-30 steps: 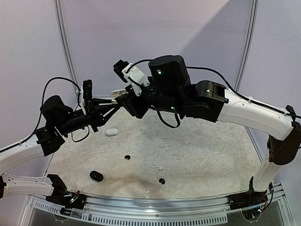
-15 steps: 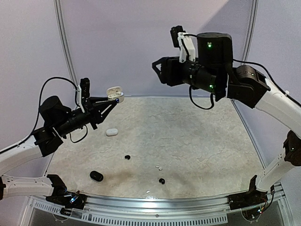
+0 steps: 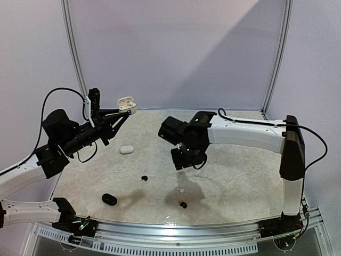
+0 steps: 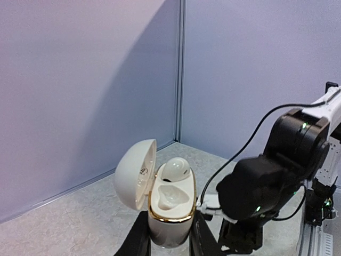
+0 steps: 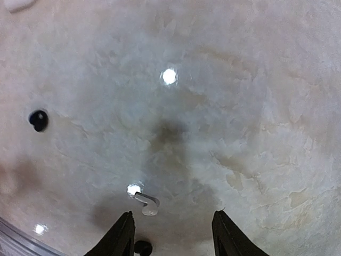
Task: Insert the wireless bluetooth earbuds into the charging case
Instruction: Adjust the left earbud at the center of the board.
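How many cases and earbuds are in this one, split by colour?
White cases: 2 (open case, closed case)
Black case: 1
White earbuds: 2 (seated earbud, loose white earbud)
Black earbuds: 2 (near black earbud, far black earbud)
Total: 7

The table (image 3: 234, 176) has a pale, stone-like top with some brown stains. In the top view, a closed white case (image 3: 126, 150) lies at the left middle of the frame. Below it, more toward the centre, sits a black earbud (image 3: 144, 178). A black case (image 3: 109, 199) lies at lower left. A white earbud (image 3: 180, 190) lies at lower centre, with a second black earbud (image 3: 183, 205) near it, just below, not touching.
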Motion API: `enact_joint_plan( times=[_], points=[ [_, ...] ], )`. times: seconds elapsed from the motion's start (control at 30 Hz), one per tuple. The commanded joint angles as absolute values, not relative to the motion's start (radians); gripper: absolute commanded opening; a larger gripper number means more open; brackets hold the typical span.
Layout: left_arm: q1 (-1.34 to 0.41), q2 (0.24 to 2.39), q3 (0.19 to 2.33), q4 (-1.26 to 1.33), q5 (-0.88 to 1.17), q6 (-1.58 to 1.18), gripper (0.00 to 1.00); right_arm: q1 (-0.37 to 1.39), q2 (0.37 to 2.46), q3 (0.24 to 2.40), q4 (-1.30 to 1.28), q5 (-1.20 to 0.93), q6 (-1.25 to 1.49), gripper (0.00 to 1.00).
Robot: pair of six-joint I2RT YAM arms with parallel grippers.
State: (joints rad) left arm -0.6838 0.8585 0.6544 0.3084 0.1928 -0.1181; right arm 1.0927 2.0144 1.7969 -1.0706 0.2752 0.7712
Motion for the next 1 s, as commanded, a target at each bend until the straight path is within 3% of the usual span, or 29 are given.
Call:
enact_joint_plan(
  times=[0.0,0.1,0.2,0.57,0.97],
  points=[
    [-0.696,0.844,0.634,0.296,0.182,-0.097,0.0,1.11,2.088,1.799,-1.148,0.149,0.816,0.53],
    [-0.696,0.844,0.634,0.301,0.183,-0.097,0.0,1.128,2.147,1.813,-1.163,0.125,0.792,0.62],
    [-0.696,0.845,0.635,0.301,0.183,-0.094,0.0,1.139,2.19,1.808,-1.169,0.093,0.779,0.63],
    [-0.696,0.852,0.634,0.302,0.185,-0.093,0.0,1.143,2.234,1.755,-1.13,0.07,0.771,0.5],
    [-0.697,0.858,0.641,0.303,0.191,-0.091,0.0,1.129,2.252,1.731,-1.143,0.134,0.786,0.49]
  ],
)
